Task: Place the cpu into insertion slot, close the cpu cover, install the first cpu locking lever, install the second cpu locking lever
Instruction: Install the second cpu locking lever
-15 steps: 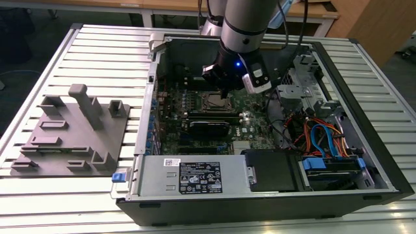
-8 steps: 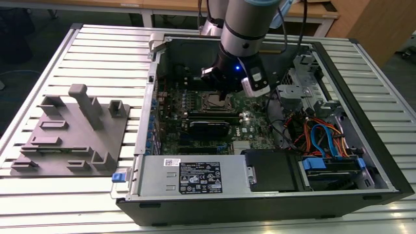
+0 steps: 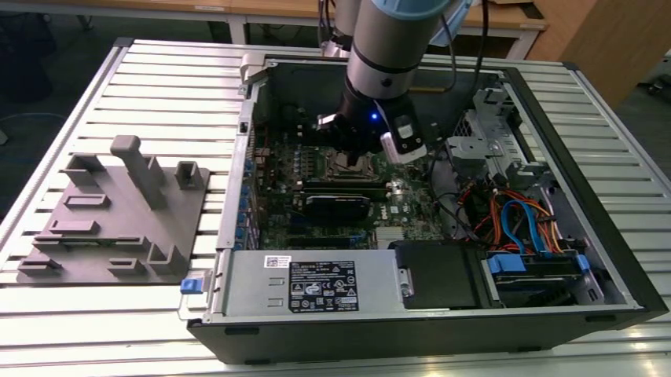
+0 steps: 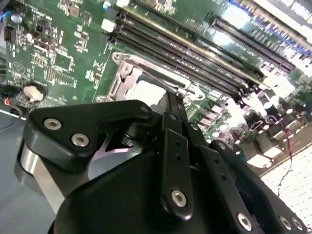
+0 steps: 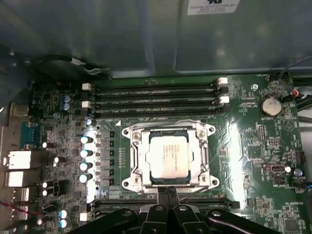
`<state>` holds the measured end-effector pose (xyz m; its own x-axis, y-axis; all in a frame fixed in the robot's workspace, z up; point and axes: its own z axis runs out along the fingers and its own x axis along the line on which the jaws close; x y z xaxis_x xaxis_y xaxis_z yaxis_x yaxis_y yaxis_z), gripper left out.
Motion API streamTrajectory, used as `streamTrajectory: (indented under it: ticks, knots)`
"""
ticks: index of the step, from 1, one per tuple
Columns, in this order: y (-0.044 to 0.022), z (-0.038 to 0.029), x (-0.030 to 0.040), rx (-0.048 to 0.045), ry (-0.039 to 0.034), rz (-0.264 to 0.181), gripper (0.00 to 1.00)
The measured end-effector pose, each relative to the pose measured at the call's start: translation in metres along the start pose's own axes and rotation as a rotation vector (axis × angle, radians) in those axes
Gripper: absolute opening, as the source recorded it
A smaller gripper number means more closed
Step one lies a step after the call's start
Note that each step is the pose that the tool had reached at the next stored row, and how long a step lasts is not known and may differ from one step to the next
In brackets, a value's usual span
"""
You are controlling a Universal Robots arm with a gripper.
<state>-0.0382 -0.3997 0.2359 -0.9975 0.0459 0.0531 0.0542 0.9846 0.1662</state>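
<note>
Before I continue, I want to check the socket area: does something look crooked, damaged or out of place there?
Nothing stands out. The cpu sits square in the insertion slot, the cpu cover lies flat around it, and the gripper is at the socket's edge.

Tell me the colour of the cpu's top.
Dull silver-grey, paler where light hits it. The cpu shows best in the first wrist view, inside the cover.

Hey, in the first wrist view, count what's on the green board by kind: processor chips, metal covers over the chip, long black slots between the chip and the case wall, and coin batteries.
cpu: 1
cpu cover: 1
long black slots: 4
coin battery: 1
Total: 7
</note>
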Motion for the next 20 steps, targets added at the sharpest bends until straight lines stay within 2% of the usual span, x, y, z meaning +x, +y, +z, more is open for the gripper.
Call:
streamTrajectory:
  ticks: [3,7,8,13,20]
  knots:
    - [-0.003,0.0004,0.0016,-0.0027,0.0006,0.0,0.1]
    - [-0.005,0.0031,0.0072,-0.0049,0.0021,0.0,0.1]
    - [-0.0073,0.0054,0.0125,-0.0062,0.0042,0.001,0.1]
    - [-0.0144,0.0069,0.0141,-0.013,0.0069,0.001,0.1]
    - [-0.0167,0.011,0.0227,-0.0235,0.0108,0.001,0.1]
